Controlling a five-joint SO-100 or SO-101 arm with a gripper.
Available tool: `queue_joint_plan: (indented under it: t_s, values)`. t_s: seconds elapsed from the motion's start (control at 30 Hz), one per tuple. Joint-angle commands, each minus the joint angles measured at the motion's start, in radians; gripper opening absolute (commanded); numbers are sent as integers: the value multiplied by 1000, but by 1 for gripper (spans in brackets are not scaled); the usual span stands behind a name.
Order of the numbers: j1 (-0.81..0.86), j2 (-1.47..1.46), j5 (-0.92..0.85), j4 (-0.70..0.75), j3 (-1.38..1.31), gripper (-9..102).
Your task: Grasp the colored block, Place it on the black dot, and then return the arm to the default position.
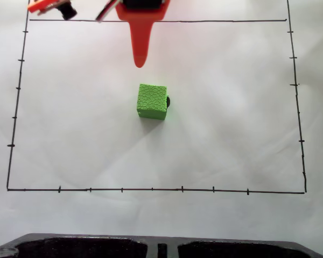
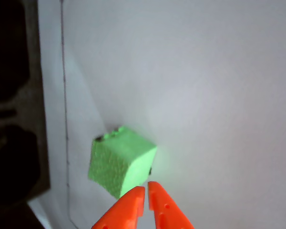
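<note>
While the orange arm [image 1: 142,11] hangs in from the top edge of the fixed view, its tapered pincer [image 1: 140,63] points down the picture with nothing in it, and from this angle the fingers read as a single wedge. The colored block [image 1: 152,101] sits below that tip, near it but clearly apart, roughly at the middle of the white tabletop [image 1: 231,134] and inside the thin black border lines [image 1: 151,189]. Look at the block's right edge: a sliver of the black dot [image 1: 168,100] peeks out, touching the cube, so the block rests largely over the mark. A dark moulded piece [image 1: 97,248] runs along the bottom edge. Over to the wrist view now, and the pincer [image 2: 146,187] rises from the bottom edge with its two orange fingertips [image 2: 135,196] drawn together, just a narrow slit between them, gripping nothing. The colored block [image 2: 120,161] lies just above and to the left of those tips, very close, flat on the tabletop [image 2: 205,95]. A dark speck, the black dot [image 2: 149,170], shows at the cube's lower right edge, right beside the fingertips. A border line [image 2: 64,95] runs down the left side.
</note>
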Motion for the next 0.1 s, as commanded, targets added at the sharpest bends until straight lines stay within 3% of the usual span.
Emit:
queue_joint_plan:
  t_s: [0.0, 0.07]
  values:
    - [0, 20, -6, 2, -6, 0]
    - [-2, 20, -8, 2, -6, 0]
